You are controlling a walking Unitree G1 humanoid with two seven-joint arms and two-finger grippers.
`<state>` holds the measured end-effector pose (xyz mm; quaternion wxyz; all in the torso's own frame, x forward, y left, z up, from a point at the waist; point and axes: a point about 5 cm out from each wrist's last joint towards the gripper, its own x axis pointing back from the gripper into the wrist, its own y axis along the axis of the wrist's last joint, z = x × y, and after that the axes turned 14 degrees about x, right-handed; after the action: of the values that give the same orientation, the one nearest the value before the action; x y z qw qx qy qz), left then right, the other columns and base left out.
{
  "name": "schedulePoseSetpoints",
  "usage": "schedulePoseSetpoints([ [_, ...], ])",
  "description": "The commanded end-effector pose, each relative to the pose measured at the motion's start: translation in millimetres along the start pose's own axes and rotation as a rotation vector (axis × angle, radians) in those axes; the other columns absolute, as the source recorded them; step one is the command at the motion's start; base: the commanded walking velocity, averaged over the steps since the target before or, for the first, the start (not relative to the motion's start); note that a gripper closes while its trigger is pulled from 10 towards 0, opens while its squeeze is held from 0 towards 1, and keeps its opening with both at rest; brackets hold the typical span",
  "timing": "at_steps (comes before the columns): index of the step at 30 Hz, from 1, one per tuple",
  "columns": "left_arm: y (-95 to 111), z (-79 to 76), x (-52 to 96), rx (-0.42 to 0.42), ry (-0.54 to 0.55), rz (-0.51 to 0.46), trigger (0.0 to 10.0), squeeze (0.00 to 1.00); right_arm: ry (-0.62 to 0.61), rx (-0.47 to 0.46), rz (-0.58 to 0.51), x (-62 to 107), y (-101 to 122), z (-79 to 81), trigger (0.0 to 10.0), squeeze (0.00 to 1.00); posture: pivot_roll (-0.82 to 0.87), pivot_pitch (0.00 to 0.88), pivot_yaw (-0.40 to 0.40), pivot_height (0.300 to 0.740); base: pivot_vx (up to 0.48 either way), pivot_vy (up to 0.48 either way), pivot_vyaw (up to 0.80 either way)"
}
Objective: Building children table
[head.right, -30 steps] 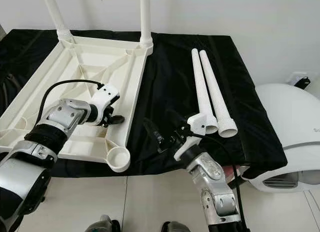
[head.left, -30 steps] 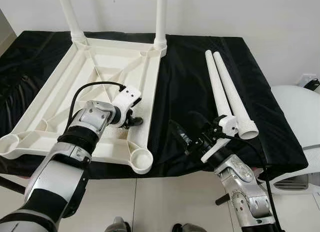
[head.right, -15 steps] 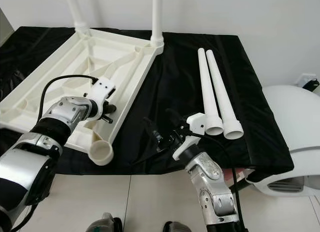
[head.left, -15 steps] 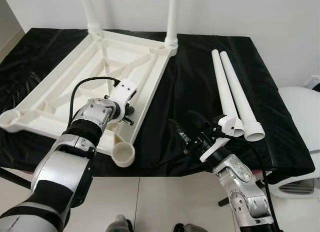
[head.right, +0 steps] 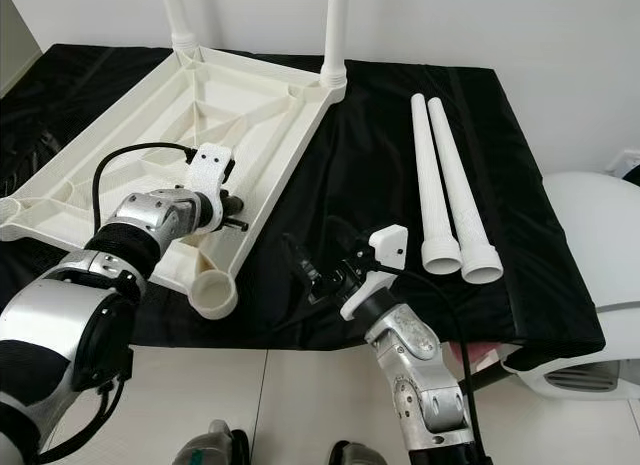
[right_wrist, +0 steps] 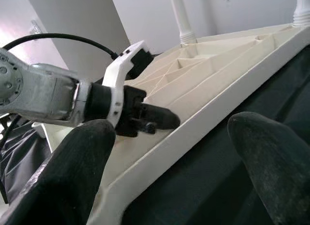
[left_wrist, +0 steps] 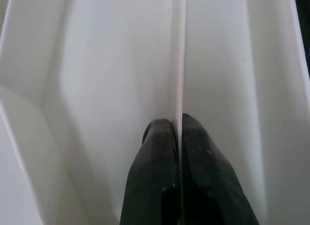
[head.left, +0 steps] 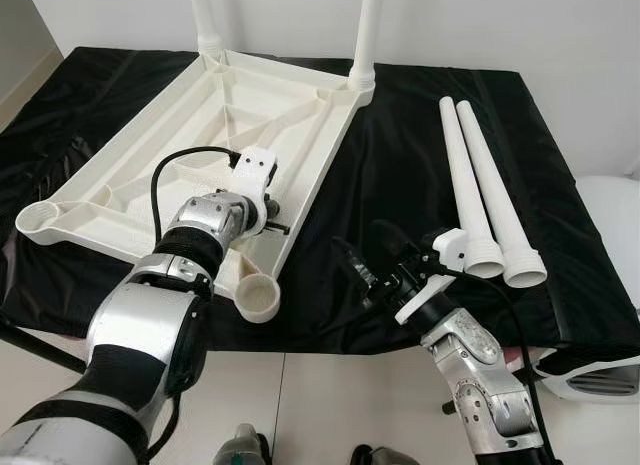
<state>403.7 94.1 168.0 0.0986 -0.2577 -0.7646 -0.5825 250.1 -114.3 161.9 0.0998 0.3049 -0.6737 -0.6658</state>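
Two fingers (left_wrist: 160,176) pinch tabletop (head.left: 200,135) rib – left gripper (head.left: 270,217) clamped

A black cloth (head.left: 400,175) covers the work surface, beside a white rounded appliance (head.right: 590,275).

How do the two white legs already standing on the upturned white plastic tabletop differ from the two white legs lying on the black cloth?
The two fitted legs stand upright in the far corner sockets of the upturned white plastic tabletop; the two loose legs lie flat, side by side on the black cloth, right of the tabletop. The fitted legs run out of frame; the loose legs show whole, with flared ends nearest the robot. All four are white tapered tubes.
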Motion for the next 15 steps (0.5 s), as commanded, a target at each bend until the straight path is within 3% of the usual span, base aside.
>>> schedulePoseSetpoints([
  [1,18,-5.2,1.5,0.104,0.005,-0.148,0.0,0.00,0.000,0.003,0.008,1.2,0,1.6,10.0,0.00,0.01,0.089,0.033,0.740,0.000,0.000,0.00],
  [5,23,-9.3,1.6,0.150,0.017,-0.178,0.0,0.00,0.003,0.001,0.007,0.5,0,2.9,10.0,0.00,0.00,0.083,0.037,0.740,0.000,0.000,0.00],
  [6,24,-14.4,1.1,0.140,0.004,-0.176,4.5,0.00,0.004,0.000,0.006,0.2,0,3.6,10.0,0.00,0.00,0.082,0.038,0.740,0.000,0.000,0.00],
  [7,24,-18.2,0.8,0.125,-0.005,-0.176,7.9,0.00,0.005,0.000,0.005,-0.1,0,4.1,10.0,0.00,0.00,0.080,0.041,0.740,0.000,0.000,0.00],
  [8,24,-18.2,0.8,0.125,-0.005,-0.176,7.9,0.00,0.005,0.000,0.005,-0.1,0,4.1,10.0,0.00,0.00,0.080,0.041,0.740,0.000,0.000,0.00],
  [9,24,-28.0,0.0,0.049,-0.050,-0.163,10.0,0.00,0.002,0.003,0.004,0.4,0,3.4,10.0,0.00,0.00,0.077,0.044,0.740,0.000,0.000,0.00],
  [14,24,-37.1,0.1,-0.031,-0.124,-0.156,10.0,0.00,-0.002,0.006,0.004,0.9,0,2.9,10.0,0.00,0.00,0.074,0.047,0.740,0.000,0.000,0.00],
  [15,25,-40.1,0.5,-0.049,-0.152,-0.163,10.0,0.54,-0.003,0.006,0.004,0.7,0,3.1,10.0,0.00,0.00,0.074,0.048,0.740,0.000,0.000,0.00],
])
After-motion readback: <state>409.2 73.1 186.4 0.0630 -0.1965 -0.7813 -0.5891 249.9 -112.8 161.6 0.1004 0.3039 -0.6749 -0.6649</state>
